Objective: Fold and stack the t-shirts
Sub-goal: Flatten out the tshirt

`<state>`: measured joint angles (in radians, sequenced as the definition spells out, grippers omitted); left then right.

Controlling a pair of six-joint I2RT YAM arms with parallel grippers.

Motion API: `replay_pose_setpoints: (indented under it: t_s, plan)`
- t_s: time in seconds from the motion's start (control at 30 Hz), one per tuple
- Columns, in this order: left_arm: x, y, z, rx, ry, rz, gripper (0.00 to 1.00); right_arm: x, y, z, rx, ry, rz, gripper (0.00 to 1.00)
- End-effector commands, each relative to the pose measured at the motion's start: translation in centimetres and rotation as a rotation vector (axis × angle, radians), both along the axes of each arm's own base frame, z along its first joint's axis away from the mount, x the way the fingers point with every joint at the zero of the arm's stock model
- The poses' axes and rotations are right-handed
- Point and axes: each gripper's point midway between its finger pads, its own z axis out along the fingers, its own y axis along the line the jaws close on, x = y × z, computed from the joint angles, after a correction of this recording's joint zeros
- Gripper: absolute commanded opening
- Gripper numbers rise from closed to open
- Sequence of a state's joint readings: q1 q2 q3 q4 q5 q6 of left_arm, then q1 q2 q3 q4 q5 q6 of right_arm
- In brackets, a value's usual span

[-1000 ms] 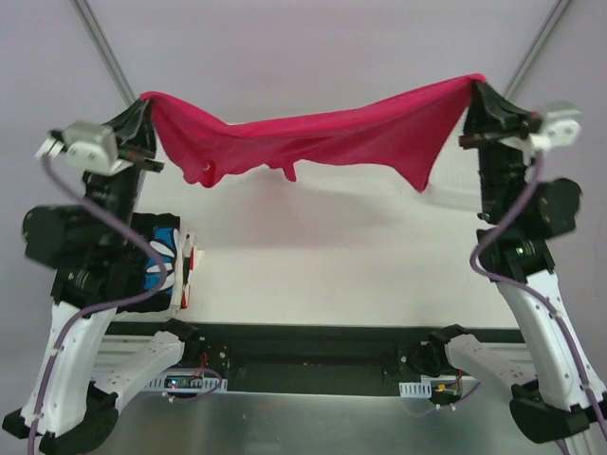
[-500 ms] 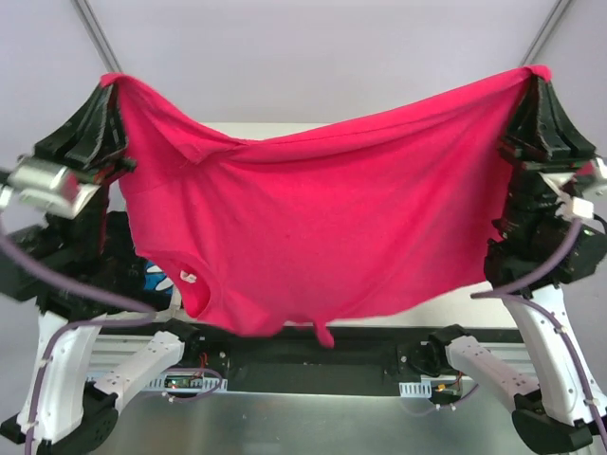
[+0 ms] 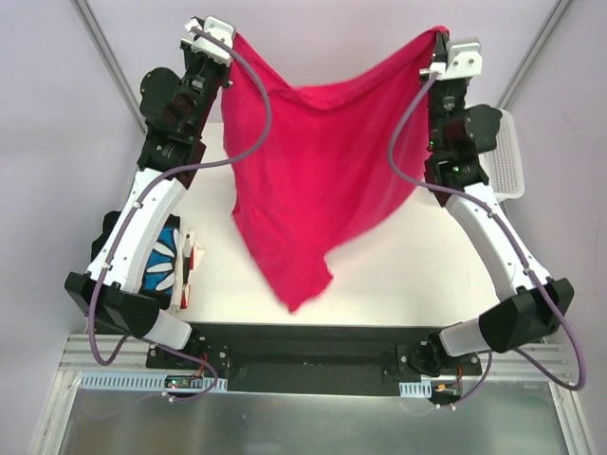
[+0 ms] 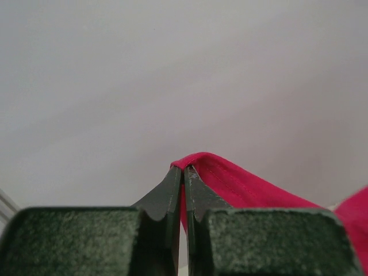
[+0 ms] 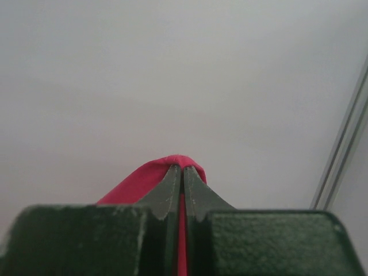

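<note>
Nearest me, well back from the left pincer point(image 3: 226, 40) and beside that arm's base, the stack point(image 3: 167, 269) of finished shirts lies with its blue-and-white print up. It hasn't shifted.

What has changed is the tee point(image 3: 313, 171). Half a second ago I had it stretched wide and drawn back toward the bases, hanging like a curtain. Now both arms have swung out to the far side of the table point(image 3: 398, 275), and the cloth trails from the pincers back toward me, its loose end pointing at the near edge. I can't tell whether that end touches the table yet.

In the wrist views, the left pincer's jaws are pressed together on a hemmed corner of the tee. The right pincer point(image 3: 439, 40) is clamped on another corner the same way. The pincers stand closer together than before, so the cloth between them sags in a deep fold.

I read this as the throw-out before laying the tee flat. My guess is it needs lowering with the pincers drawn apart, or it lands creased. The basket point(image 3: 509, 156) lies just right of the right pincer, apart from the cloth.
</note>
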<state>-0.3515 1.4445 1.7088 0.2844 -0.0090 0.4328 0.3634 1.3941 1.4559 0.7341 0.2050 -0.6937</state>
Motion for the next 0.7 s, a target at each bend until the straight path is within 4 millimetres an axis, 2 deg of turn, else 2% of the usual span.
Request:
replay_pose_setpoints:
  t_s: [0.0, 0.1, 0.13, 0.17, 0.23, 0.27, 0.3, 0.33, 0.37, 0.4, 0.43, 0.5, 0.53, 0.57, 0.63, 0.67]
  plan:
    - [-6.2, 2.5, 9.7, -0.055, -0.248, 0.017, 0.00, -3.5, -1.5, 7.3, 0.040, -0.171, -0.012, 0.01]
    - [-7.2, 2.9, 9.7, -0.049, -0.253, 0.022, 0.00, -4.2, -1.4, 7.3, 0.048, -0.164, 0.008, 0.01]
    - [-8.3, 3.4, 10.1, -0.047, -0.265, 0.025, 0.00, -4.4, -1.5, 7.2, 0.051, -0.162, 0.010, 0.01]
    - [-8.3, 3.3, 9.2, -0.039, -0.246, 0.025, 0.00, -5.5, -1.8, 7.6, 0.058, -0.173, 0.015, 0.01]
    - [-9.6, 3.8, 8.7, -0.038, -0.234, 0.025, 0.00, -5.6, -1.8, 6.1, 0.059, -0.140, 0.018, 0.01]
    - [-10.1, 4.1, 8.5, -0.045, -0.225, 0.026, 0.00, -7.2, -2.4, 6.7, 0.073, -0.157, 0.020, 0.01]
    - [-10.5, 4.2, 8.0, -0.052, -0.206, 0.022, 0.00, -7.6, -2.3, 6.0, 0.082, -0.143, 0.024, 0.01]
    - [-11.9, 4.7, 7.8, -0.062, -0.208, 0.019, 0.00, -7.6, -2.3, 4.6, 0.083, -0.115, 0.026, 0.01]
    - [-12.7, 4.9, 7.6, -0.074, -0.205, 0.011, 0.00, -9.5, -2.9, 4.9, 0.105, -0.131, 0.041, 0.01]
    - [-13.7, 5.0, 7.5, -0.089, -0.203, -0.006, 0.00, -10.2, -2.9, 4.4, 0.112, -0.118, 0.054, 0.01]
    - [-15.5, 5.4, 7.1, -0.096, -0.201, -0.020, 0.00, -12.0, -3.6, 4.0, 0.125, -0.122, 0.064, 0.01]
    - [-17.5, 5.1, 6.8, -0.105, -0.204, -0.076, 0.00, -13.3, -3.8, 3.2, 0.147, -0.094, 0.093, 0.01]
    - [-19.3, 5.5, 6.7, -0.107, -0.214, -0.092, 0.00, -15.0, -4.5, 3.4, 0.168, -0.102, 0.104, 0.01]
    - [-20.1, 5.5, 6.8, -0.112, -0.215, -0.112, 0.00, -15.4, -4.5, 2.9, 0.165, -0.077, 0.113, 0.01]
    - [-22.4, 5.4, 7.2, -0.104, -0.229, -0.157, 0.00, -17.6, -5.1, 3.4, 0.186, -0.095, 0.144, 0.01]
    - [-22.9, 5.4, 7.4, -0.110, -0.229, -0.172, 0.00, -18.0, -5.1, 3.4, 0.186, -0.091, 0.153, 0.01]
